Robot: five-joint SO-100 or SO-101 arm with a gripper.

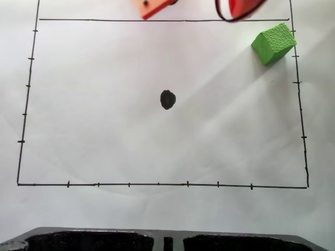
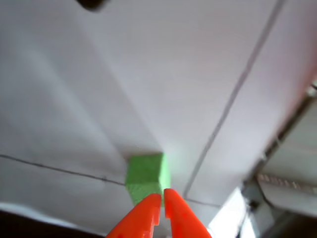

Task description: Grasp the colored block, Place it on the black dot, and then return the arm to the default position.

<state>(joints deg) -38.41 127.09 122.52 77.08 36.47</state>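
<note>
The colored block (image 1: 272,43), a small bright green cube with a crackled top, sits on white paper in the top right corner of the drawn rectangle in the fixed view. The black dot (image 1: 167,99) lies near the middle of the rectangle, well left of and below the block. Orange parts of the arm (image 1: 238,8) reach in at the top edge, just up-left of the block. In the wrist view my gripper (image 2: 162,199) has its two orange fingertips almost together, holding nothing. The block (image 2: 146,177) lies just beyond the tips. The black dot (image 2: 91,4) is at the top left edge.
A hand-drawn black rectangle with tick marks (image 1: 157,184) frames the paper. A dark moulded object (image 1: 167,240) runs along the bottom edge of the fixed view. In the wrist view, the paper's edge and grey hardware (image 2: 287,178) lie at the right.
</note>
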